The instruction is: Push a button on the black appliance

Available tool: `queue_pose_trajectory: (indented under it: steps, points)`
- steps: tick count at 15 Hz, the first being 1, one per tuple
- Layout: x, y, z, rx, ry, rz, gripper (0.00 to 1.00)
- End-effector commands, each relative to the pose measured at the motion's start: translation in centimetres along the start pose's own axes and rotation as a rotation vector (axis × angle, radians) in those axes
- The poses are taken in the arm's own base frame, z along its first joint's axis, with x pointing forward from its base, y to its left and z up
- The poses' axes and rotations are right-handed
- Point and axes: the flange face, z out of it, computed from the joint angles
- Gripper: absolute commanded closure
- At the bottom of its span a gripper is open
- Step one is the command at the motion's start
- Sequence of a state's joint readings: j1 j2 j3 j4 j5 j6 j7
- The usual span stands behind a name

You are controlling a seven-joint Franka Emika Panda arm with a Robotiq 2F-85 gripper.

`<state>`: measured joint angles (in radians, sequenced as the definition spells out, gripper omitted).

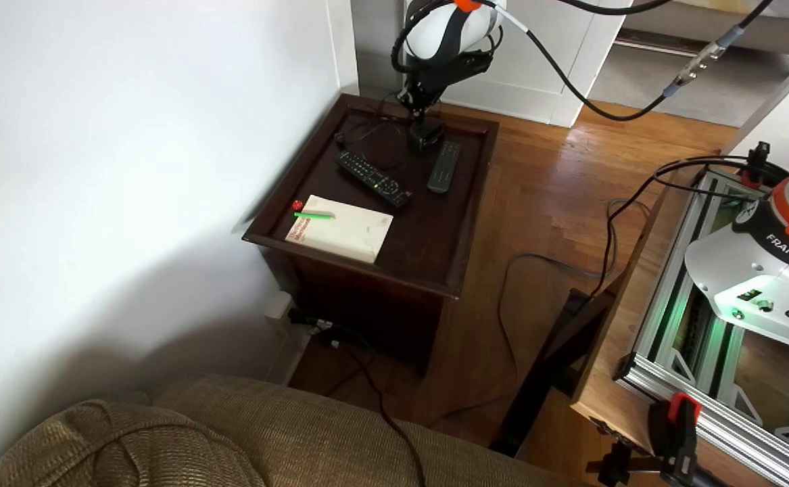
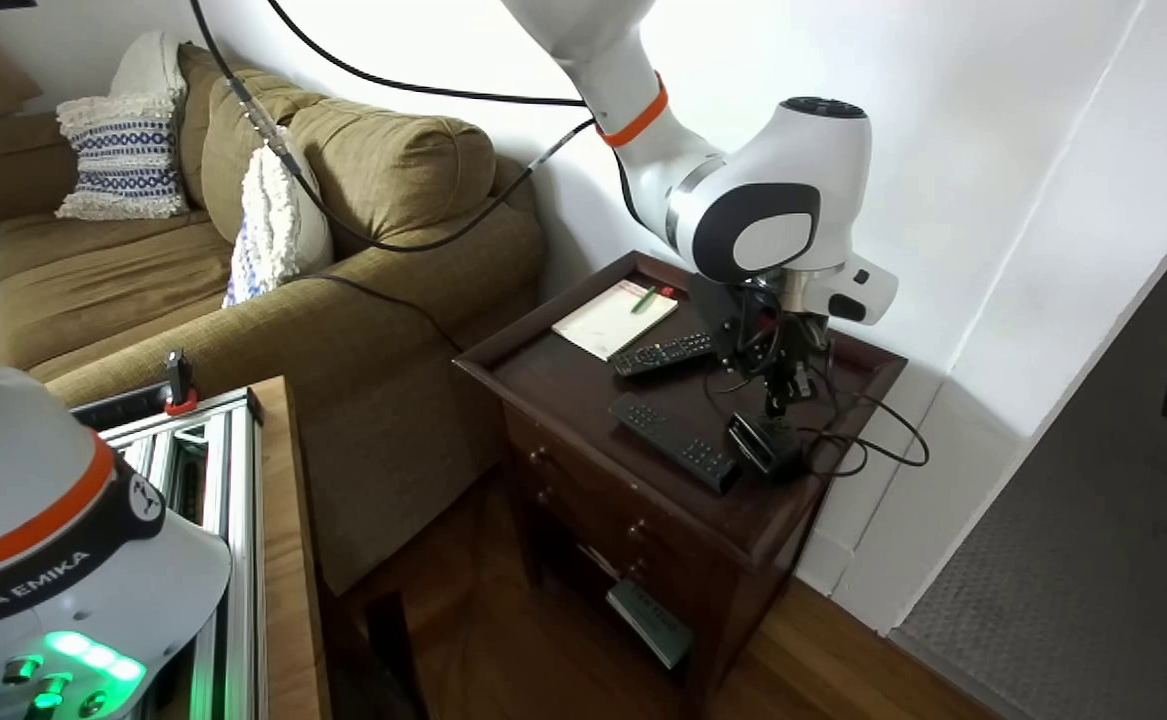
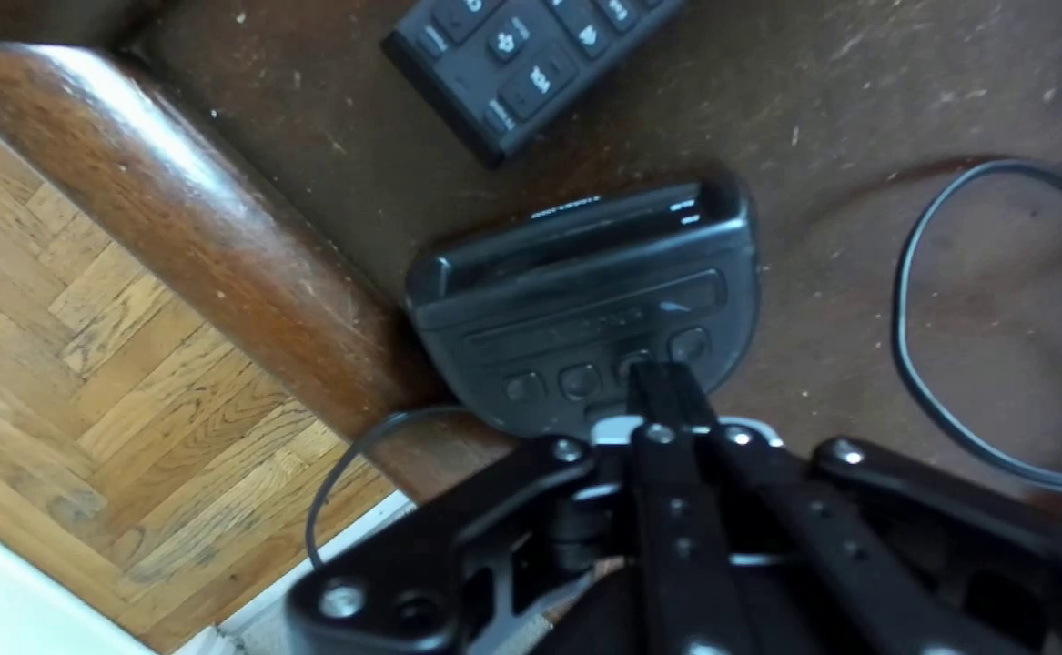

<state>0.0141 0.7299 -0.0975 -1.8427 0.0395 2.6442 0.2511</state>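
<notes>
The black appliance (image 3: 576, 314) is a squat device with a slot-like ridge and a row of several buttons. It sits at the table's rim in the wrist view, and also shows in both exterior views (image 1: 426, 137) (image 2: 765, 446). My gripper (image 3: 664, 375) is shut, its two fingers pressed together with nothing between them. It points down at the appliance, and in both exterior views (image 1: 418, 113) (image 2: 775, 405) it is directly above it. In the wrist view the fingertips overlap one button, second from the right end, and partly hide it. I cannot tell whether they touch it.
A slim black remote (image 3: 531, 64) (image 1: 443, 167) lies beside the appliance. Another remote (image 1: 372, 178) lies farther along the table. A pale book (image 1: 347, 230) with a green pencil (image 1: 314, 216) and a red die (image 1: 297, 205) are beyond. A cable (image 3: 904, 327) loops on the tabletop. The table has a raised rim (image 3: 248, 264).
</notes>
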Motion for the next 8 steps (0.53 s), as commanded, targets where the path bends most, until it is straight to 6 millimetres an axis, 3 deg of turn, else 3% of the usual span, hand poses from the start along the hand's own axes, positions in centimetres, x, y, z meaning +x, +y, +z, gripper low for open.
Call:
queue_pose_trajectory:
  steps: [1,8]
  points:
    - [0.2,-0.08,0.71,-0.007,-0.014,0.018,1.0]
    - [0.28,-0.09,1.41,-0.001,-0.013,0.024,1.0]
